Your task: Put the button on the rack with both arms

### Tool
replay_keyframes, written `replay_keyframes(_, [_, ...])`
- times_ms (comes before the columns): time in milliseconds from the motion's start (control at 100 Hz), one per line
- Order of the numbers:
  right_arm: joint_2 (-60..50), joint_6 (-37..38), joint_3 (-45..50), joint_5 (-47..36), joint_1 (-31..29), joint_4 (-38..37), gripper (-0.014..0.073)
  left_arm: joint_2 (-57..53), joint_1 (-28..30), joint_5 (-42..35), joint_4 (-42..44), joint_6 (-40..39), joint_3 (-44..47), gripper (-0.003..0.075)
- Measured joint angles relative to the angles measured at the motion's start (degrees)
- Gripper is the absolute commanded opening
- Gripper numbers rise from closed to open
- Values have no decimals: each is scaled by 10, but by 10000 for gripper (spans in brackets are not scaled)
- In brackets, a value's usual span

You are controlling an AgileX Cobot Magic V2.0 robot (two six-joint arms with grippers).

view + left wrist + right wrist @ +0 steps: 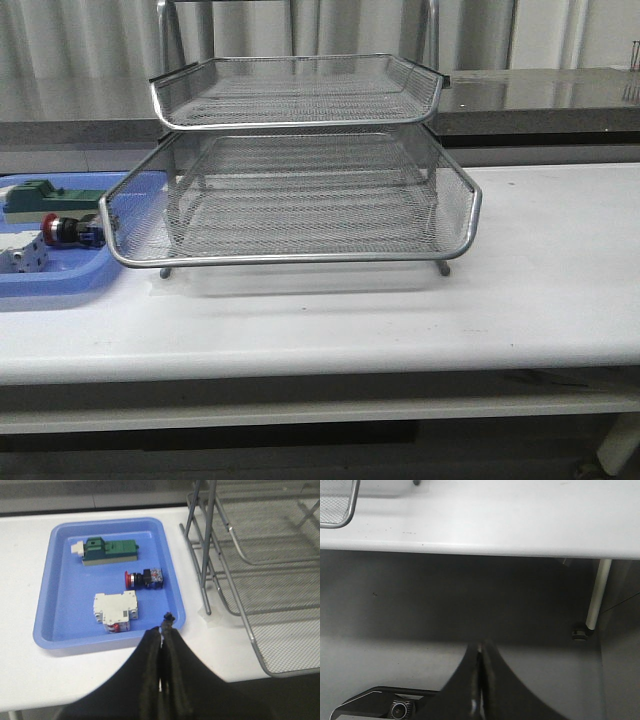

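**Button in tray, rack unloaded, both grippers closed on nothing**

The button is seen lying on its side in the blue tray, red head pointing away from the rack, blue rear block toward it. It is placed between the green block and the white block, apart from both. In the front view the button is found at the left edge of the table, just beside the rack's lowest tier.

The rack is set on the white table, to the right of the tray; two of its tiers are shown in full in the front view, and no object is seen in either.

The left gripper is held above the near rim of the tray, jaws pressed together with nothing between them. It is well apart from the button.

The right gripper is positioned off the table's front edge, below the tabletop, over the floor. Its jaws are likewise pressed together and hold nothing. A table leg is visible beside it.
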Motion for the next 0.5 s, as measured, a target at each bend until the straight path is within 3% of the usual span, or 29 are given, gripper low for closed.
replay_keyframes(240, [0, 0, 0, 0, 0, 0, -67, 158, 0, 32, 49, 5, -78, -20])
replay_keyframes(330, [0, 0, 0, 0, 0, 0, -67, 203, 0, 39, 57, 46, -92, -5])
replay_keyframes(420, [0, 1, 0, 0, 0, 0, -67, 239, 0, 51, 58, 99, -99, 90])
replay_keyframes(500, [0, 1, 0, 0, 0, 0, -67, 260, 0, 60, 58, 122, -99, 255])
